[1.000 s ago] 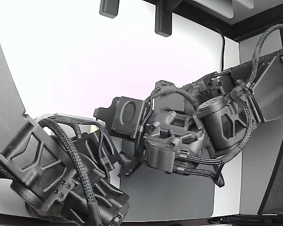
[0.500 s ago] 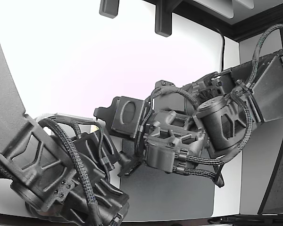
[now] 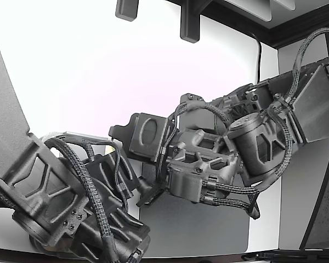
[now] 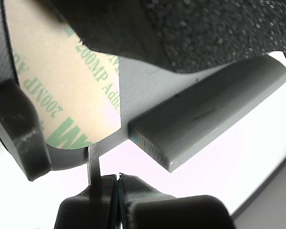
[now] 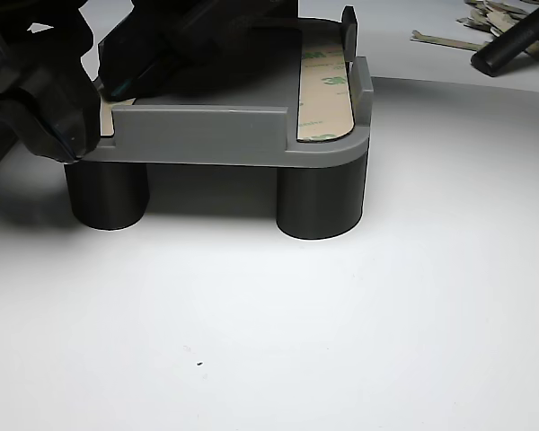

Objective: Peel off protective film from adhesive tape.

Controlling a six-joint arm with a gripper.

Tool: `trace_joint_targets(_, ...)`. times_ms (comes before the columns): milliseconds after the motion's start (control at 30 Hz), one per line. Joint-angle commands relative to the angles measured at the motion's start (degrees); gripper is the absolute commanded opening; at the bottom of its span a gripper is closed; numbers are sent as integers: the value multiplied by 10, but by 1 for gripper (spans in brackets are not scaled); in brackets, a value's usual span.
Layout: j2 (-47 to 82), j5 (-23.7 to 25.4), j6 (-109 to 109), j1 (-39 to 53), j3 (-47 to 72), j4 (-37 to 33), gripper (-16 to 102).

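Other view, near to far: bare white table [image 5: 278, 332]; grey holder [image 5: 225, 135] on two dark round legs. One strip of tape [image 5: 325, 90], film printed green, lies along its right edge. Gripper [image 5: 94, 90] is at the holder's left corner over a second tan strip; whether the claw pinches it, cannot tell. Peeled scraps [image 5: 449, 38] far back.

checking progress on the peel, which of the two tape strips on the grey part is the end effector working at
The tan printed tape strip at the other view's left end, where the black end effector covers it. The tan green-lettered strip at the right end lies fully exposed and untouched.
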Motion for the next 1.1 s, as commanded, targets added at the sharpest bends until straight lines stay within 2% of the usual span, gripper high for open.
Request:
trace_joint_targets(0, 10, 2, 1, -3, -19, -2, -11)
trace_joint_targets(1067, 7, 11, -5, -3, -21, 1, -11)
